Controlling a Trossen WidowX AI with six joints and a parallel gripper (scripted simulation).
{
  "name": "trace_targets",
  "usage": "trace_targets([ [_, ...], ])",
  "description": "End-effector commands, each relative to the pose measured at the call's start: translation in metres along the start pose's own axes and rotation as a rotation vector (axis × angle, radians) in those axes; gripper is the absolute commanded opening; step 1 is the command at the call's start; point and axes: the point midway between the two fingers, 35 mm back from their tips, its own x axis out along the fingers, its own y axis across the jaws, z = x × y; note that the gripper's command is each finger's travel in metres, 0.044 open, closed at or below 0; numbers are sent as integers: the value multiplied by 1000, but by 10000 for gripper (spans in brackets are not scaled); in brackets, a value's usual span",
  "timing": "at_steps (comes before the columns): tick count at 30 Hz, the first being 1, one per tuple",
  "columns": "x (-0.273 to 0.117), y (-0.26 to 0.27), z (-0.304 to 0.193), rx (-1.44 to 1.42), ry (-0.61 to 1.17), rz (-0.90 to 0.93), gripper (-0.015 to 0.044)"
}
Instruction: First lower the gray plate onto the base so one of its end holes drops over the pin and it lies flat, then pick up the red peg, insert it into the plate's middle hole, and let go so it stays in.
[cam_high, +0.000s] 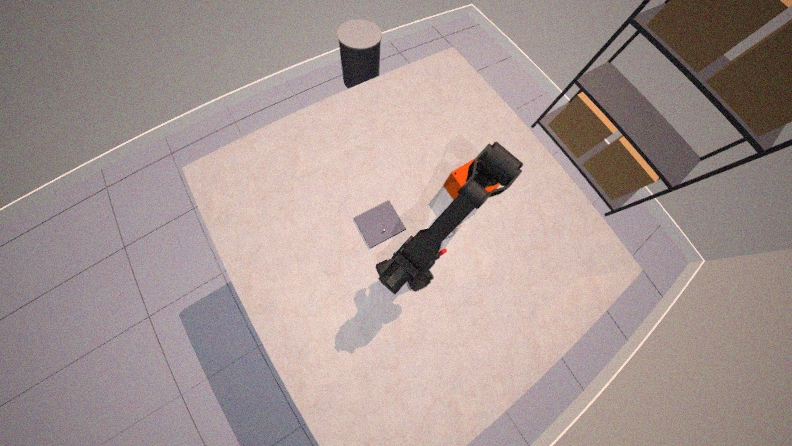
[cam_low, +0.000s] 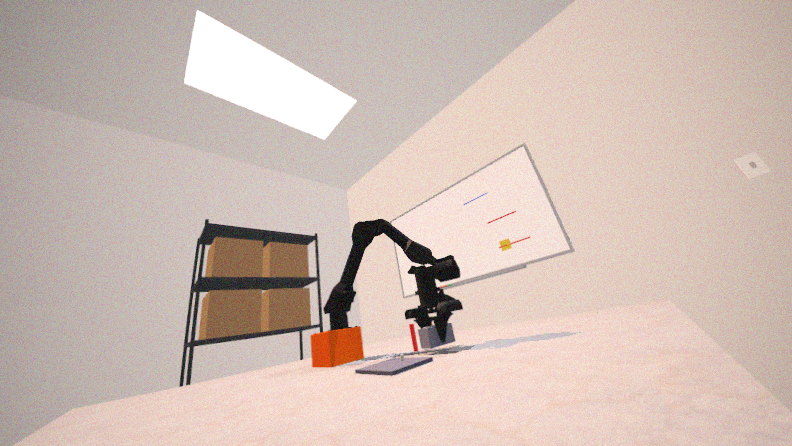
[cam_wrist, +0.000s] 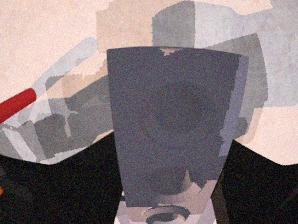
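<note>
Gray plate (cam_low: 427, 337) (cam_wrist: 172, 120), one, with holes: held between the fingers of the gripper (cam_high: 396, 275) (cam_low: 436, 332) (cam_wrist: 166, 129), which is closed on its two long sides; it appears just clear of the tabletop (cam_high: 310, 166) (cam_low: 498, 387), though you cannot be sure of the gap. Long axis, in your wrist view: up and down the picture, one finger to either side; the end holes lie along that line. Base (cam_high: 374, 218) (cam_low: 382, 366), one, thin and flat, plate not yet seated: in your top view it lies up and slightly left of the gripper, near it. Pin (cam_high: 382, 230) (cam_low: 401, 357), one, small, upright: set off-centre on the base, toward the lower-right edge in that same view. Red peg (cam_high: 442, 252) (cam_low: 413, 337) (cam_wrist: 17, 105), one, apparently upright: beside the arm, on the side away from the base, for later use. Next move, by judgement: raise the plate above the pin's top, carry it across toward the base, bring one end hole over the pin, then lower it level. Caution: hole and pin offer you little margin; a tilted plate may catch and rest crooked.
</note>
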Motion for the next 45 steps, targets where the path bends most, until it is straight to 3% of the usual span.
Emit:
trace_targets([
  [1,-15,-4,1,4,-8,-8,0],
  [34,-117,0,-7,4,-7,-7,0],
  [45,-109,-5,-25,53,-5,-7,0],
])
